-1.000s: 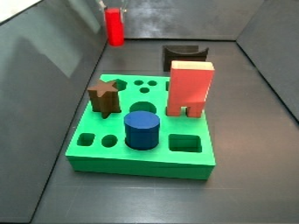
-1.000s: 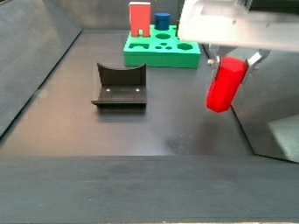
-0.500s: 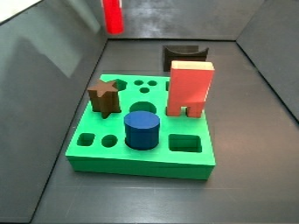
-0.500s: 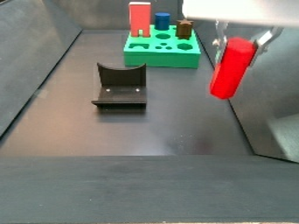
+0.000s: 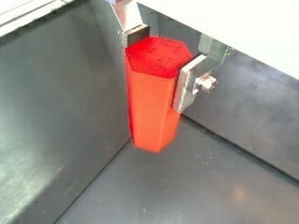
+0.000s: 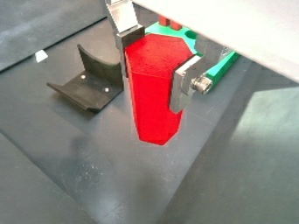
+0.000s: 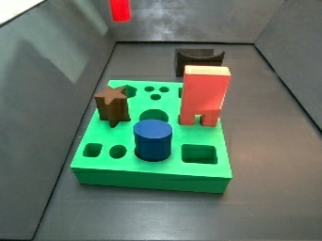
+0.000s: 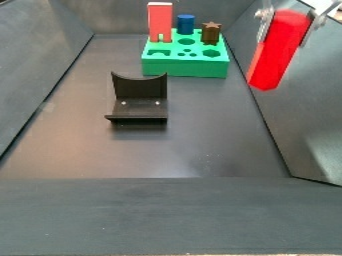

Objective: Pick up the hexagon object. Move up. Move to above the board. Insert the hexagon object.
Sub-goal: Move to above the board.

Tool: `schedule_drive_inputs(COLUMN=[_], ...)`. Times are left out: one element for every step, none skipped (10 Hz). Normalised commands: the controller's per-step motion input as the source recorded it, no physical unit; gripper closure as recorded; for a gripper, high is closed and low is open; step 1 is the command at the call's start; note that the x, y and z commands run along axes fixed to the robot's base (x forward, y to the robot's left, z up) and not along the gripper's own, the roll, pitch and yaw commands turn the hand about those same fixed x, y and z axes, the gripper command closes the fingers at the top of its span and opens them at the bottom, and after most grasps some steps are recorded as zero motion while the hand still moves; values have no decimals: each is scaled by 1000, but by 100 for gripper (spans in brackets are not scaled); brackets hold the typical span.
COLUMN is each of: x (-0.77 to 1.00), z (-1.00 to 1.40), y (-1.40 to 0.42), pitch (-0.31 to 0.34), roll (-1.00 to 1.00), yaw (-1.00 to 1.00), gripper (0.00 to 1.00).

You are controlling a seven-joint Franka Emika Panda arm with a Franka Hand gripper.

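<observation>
While both wrist views are filled by it, the hexagon object (image 5: 155, 92) hangs upright, clear of the dark floor, clamped between the two silver fingers (image 5: 191, 79) of the gripper (image 5: 162, 54), whose plates press on opposite faces near its top. In a wrist view the fixture (image 6: 89, 80) stands on the floor to one side below the gripper (image 6: 153, 63), and a green corner of the board (image 6: 222, 63) shows behind the hexagon object (image 6: 156, 87).

Seen in a side view, the hexagon object (image 8: 277, 48) is raised high near the right wall, well apart from the fixture (image 8: 135, 99) on the floor and from the board (image 8: 186, 58) further back. Only a sliver of the gripper (image 8: 321, 8) shows at the frame's upper edge there.

On the board (image 7: 157, 174) in a side view stand a blue cylinder (image 7: 153, 139), a brown star block (image 7: 113, 105) and a salmon arch block (image 7: 204, 95). Beyond it sits the fixture (image 7: 197, 58), and the hexagon object (image 7: 120, 9) appears at the top edge, far behind.
</observation>
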Motion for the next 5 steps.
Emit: schedule_drive_inputs(x=[-39,-36,-33,-28,-27], z=[1000,1000,1000,1000,1000], y=[13,12,11,10,7], pitch=[89,83,85,85,87], roll=[70,64,59,64,70], yaw=[16,15,12,12,14], gripper=[100,100,100,100,100])
